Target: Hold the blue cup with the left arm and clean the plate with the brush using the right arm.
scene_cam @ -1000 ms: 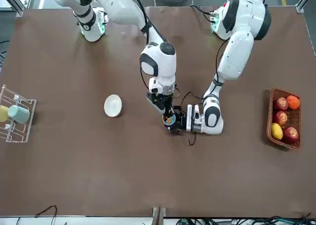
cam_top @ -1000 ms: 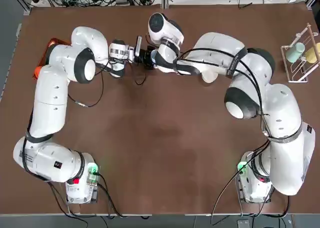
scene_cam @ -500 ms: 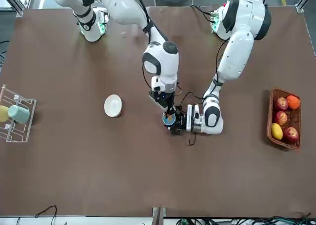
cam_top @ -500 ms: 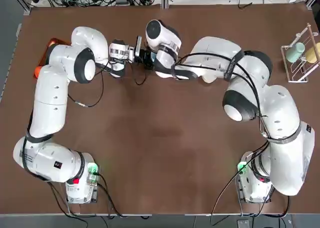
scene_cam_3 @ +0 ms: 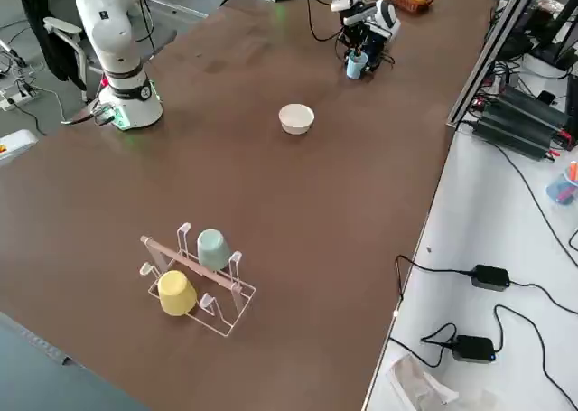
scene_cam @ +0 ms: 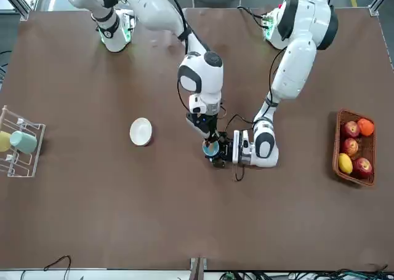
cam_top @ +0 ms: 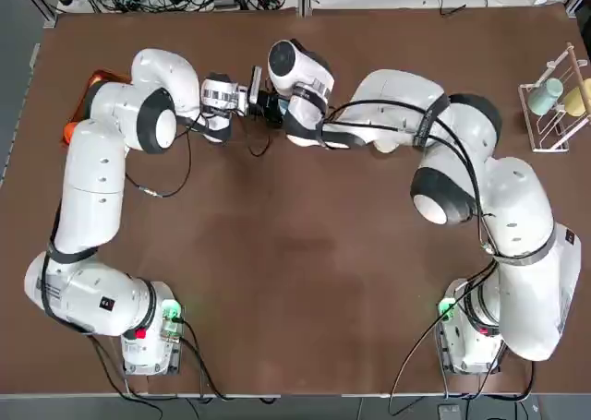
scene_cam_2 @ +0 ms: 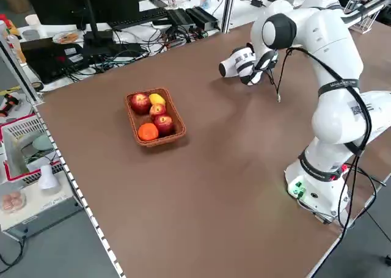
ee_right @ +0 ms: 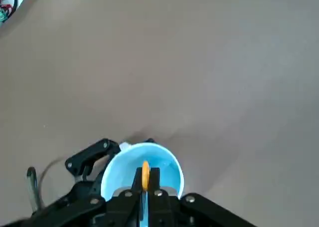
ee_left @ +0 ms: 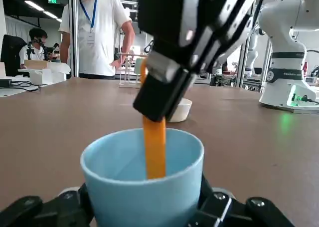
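Note:
The blue cup (ee_left: 142,187) is held above the table at the far middle, with my left gripper (ee_left: 142,209) shut on its base from the side. The orange brush (ee_left: 154,147) stands upright inside the cup (ee_right: 162,169). My right gripper (ee_right: 144,187) reaches down from above and is shut on the brush's (ee_right: 145,168) upper end. In the front view the cup (scene_cam: 211,148) sits between the left gripper (scene_cam: 223,152) and the right gripper (scene_cam: 209,135). The cream-white plate (scene_cam: 140,132) lies alone on the table toward my right, apart from both grippers.
A wicker basket of fruit (scene_cam: 354,148) sits at my far left. A wire rack (scene_cam: 18,143) with a grey-teal and a yellow cup stands at my far right. A person (ee_left: 97,32) stands beyond the table.
My right wrist has shifted a little toward my left, over the cup, with the brush still in it. The left gripper and the cup have not moved.

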